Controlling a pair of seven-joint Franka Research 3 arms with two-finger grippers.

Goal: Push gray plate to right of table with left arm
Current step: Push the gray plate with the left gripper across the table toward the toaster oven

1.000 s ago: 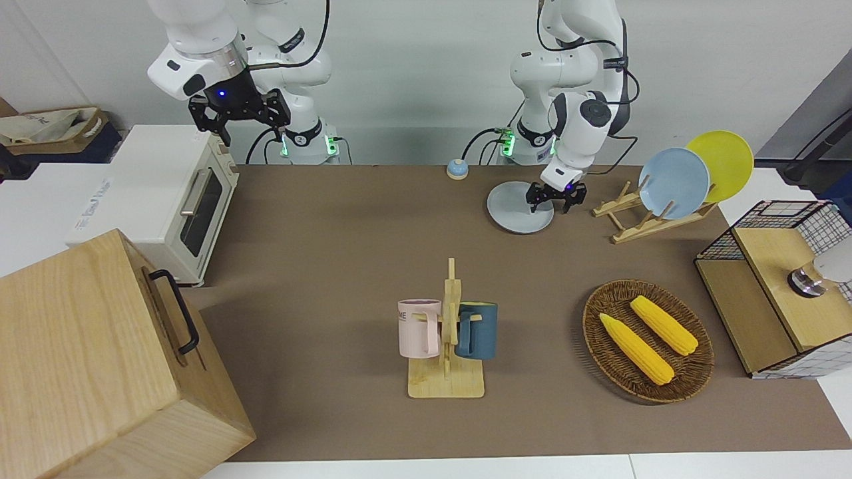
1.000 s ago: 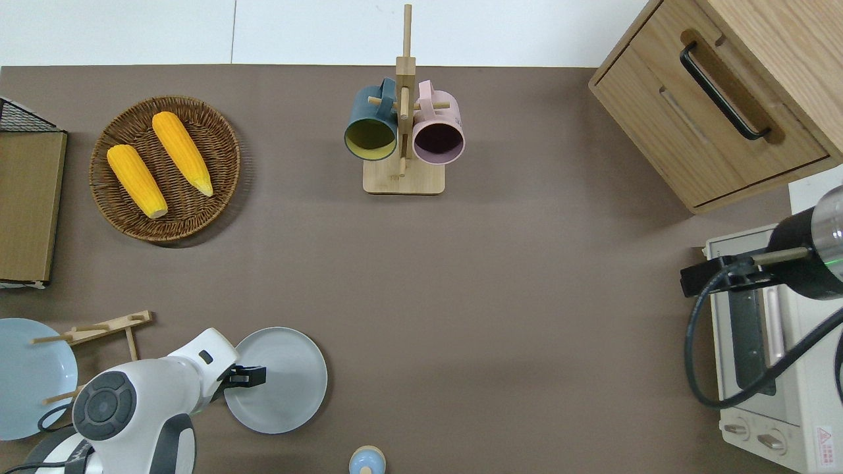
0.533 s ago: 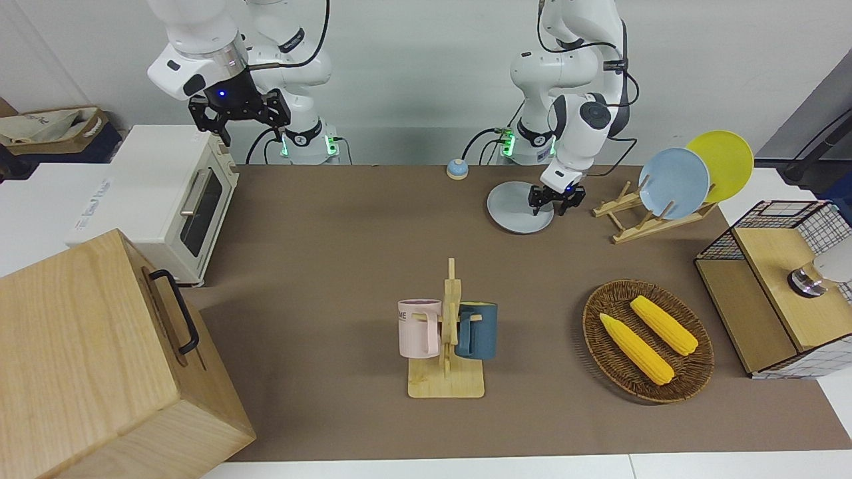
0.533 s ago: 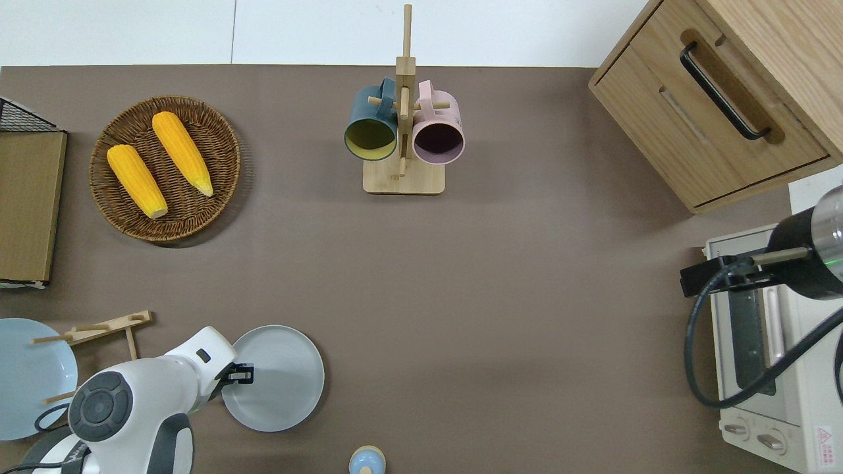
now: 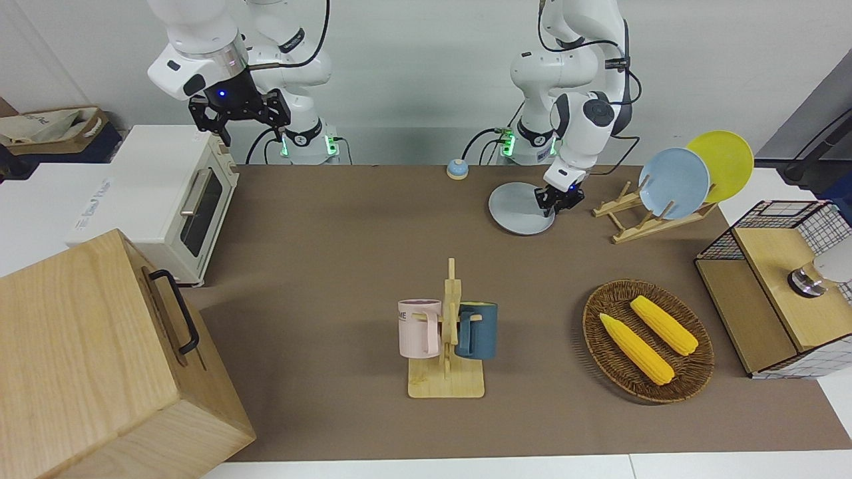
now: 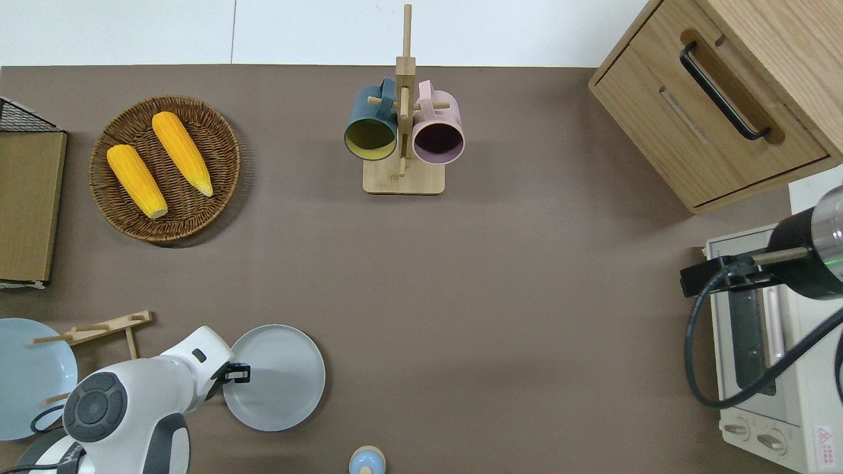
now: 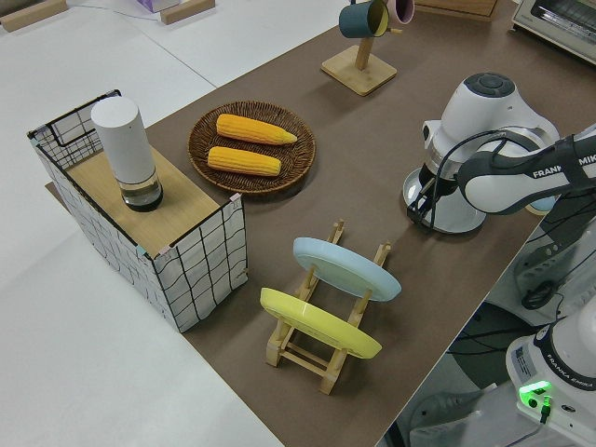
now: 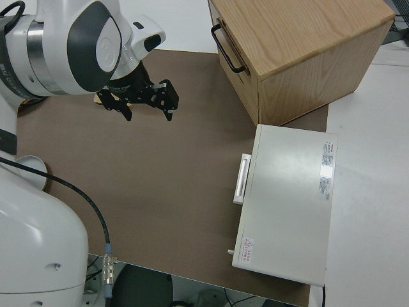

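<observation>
A long brown tabletop (image 6: 514, 296) with white edges stands against a pale wall. The gray plate (image 6: 280, 382) lies flat near the robots' edge, toward the left arm's end, beside the wooden plate rack (image 5: 632, 219). The left tool (image 6: 238, 373) sits low at the plate's rim on the rack's side; how far its fingers are spread cannot be told. The right arm is parked, its tool (image 5: 239, 114) spread wide. The sky-blue plate (image 6: 26, 375) is cut off in the overhead view.
</observation>
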